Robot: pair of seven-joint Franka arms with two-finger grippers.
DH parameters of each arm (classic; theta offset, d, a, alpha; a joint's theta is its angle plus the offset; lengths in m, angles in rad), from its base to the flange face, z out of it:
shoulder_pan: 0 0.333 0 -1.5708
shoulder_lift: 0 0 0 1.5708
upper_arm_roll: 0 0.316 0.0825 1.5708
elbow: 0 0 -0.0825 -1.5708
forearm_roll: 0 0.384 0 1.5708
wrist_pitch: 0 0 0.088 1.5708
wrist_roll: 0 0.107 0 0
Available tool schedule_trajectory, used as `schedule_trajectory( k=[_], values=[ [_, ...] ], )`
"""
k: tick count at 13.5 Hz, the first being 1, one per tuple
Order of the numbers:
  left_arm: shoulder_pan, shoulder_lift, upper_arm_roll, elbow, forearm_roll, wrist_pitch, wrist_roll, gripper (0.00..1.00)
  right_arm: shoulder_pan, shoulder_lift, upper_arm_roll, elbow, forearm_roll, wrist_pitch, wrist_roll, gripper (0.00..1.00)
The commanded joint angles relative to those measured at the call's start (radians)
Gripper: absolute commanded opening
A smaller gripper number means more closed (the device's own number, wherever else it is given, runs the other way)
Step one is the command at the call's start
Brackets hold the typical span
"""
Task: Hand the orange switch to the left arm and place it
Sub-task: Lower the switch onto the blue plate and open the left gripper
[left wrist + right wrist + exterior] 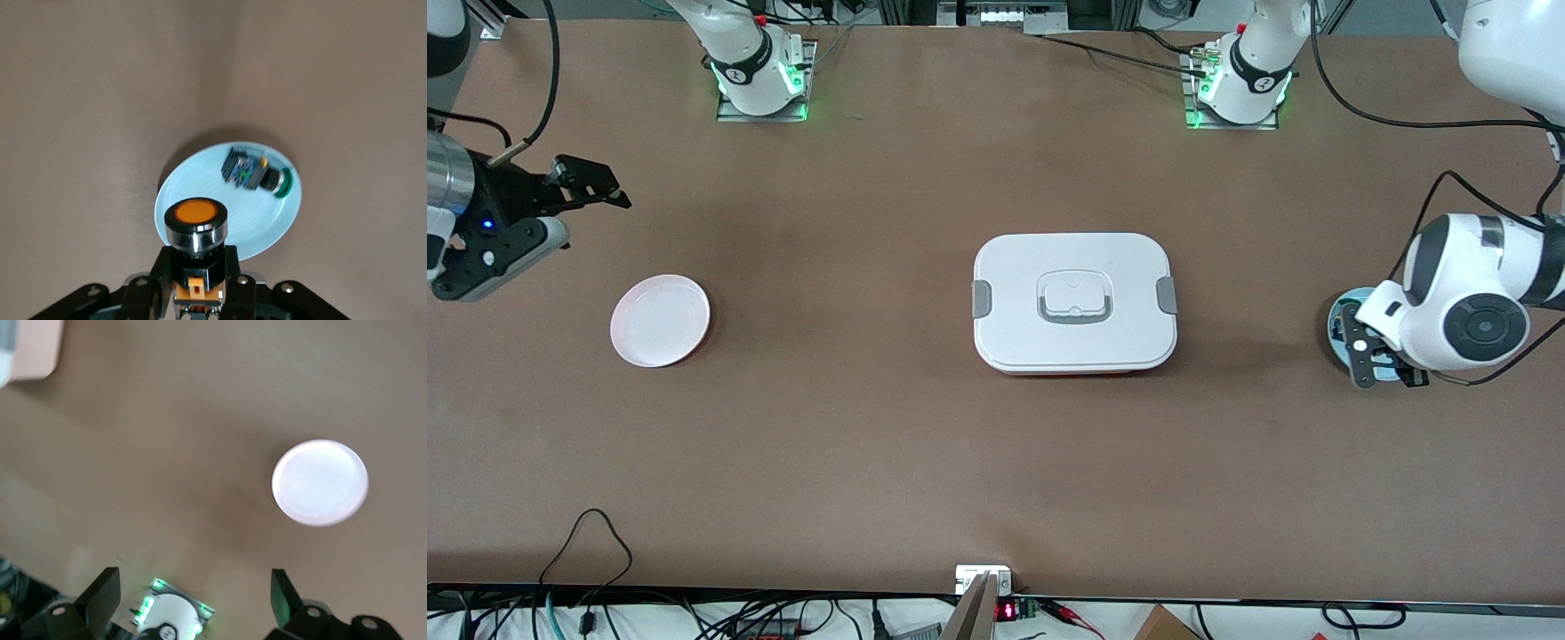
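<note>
While the left gripper [197, 293] clamps the orange switch [196, 230] just above the light-blue plate [267, 220], the switch should go down onto the plate before the fingers open to release it. A blue-and-green switch [255, 173] lies on that plate and must not be knocked. The right gripper [587, 182] waits with fingers spread wide, up over the table at the right arm's end, well apart from the box, near the pink plate [660, 320].

A robotics lab — bolted arm bases [763, 76] (green-lit), cables [587, 569] along the table [996, 462].
</note>
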Motion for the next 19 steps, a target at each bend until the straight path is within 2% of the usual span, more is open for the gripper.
schedule_trajectory(
  k=[1,3,6,10,14,15,16,17,18,19],
  values=[
    [0.084,-0.007,-0.014,-0.068,0.022,0.100,0.135,0.14,0.030,-0.016,0.002,0.004,-0.043,0.019,0.191,1.00],
    [0.127,0.028,-0.014,-0.074,0.022,0.177,0.187,0.14,0.032,-0.034,0.002,-0.063,-0.046,0.063,0.206,1.00],
    [0.178,0.083,-0.014,-0.081,0.022,0.269,0.237,0.14,0.013,-0.149,-0.004,-0.387,-0.035,0.368,0.184,1.00],
    [0.248,0.117,-0.013,-0.161,0.022,0.412,0.238,0.13,0.007,-0.156,-0.004,-0.391,-0.031,0.372,0.195,1.00],
    [0.255,0.108,-0.014,-0.175,0.022,0.409,0.238,0.15,0.003,-0.156,-0.005,-0.371,-0.034,0.370,0.172,1.00],
    [0.255,0.109,-0.014,-0.174,0.022,0.409,0.240,0.26,-0.005,-0.157,-0.005,-0.371,-0.032,0.372,0.166,1.00],
    [0.256,0.108,-0.016,-0.174,0.022,0.409,0.243,0.92,-0.007,-0.159,-0.005,-0.371,-0.031,0.372,0.164,1.00],
    [0.264,0.106,-0.020,-0.174,0.020,0.408,0.244,1.00,0.004,-0.163,-0.007,-0.372,-0.031,0.367,0.166,1.00],
    [0.264,0.103,-0.024,-0.169,0.020,0.408,0.243,1.00,0.069,-0.174,-0.050,-0.374,-0.032,0.361,0.179,1.00],
    [0.264,0.093,-0.025,-0.167,0.020,0.398,0.241,1.00,0.155,-0.174,-0.147,-0.375,-0.032,0.362,0.181,1.00]
  ],
)
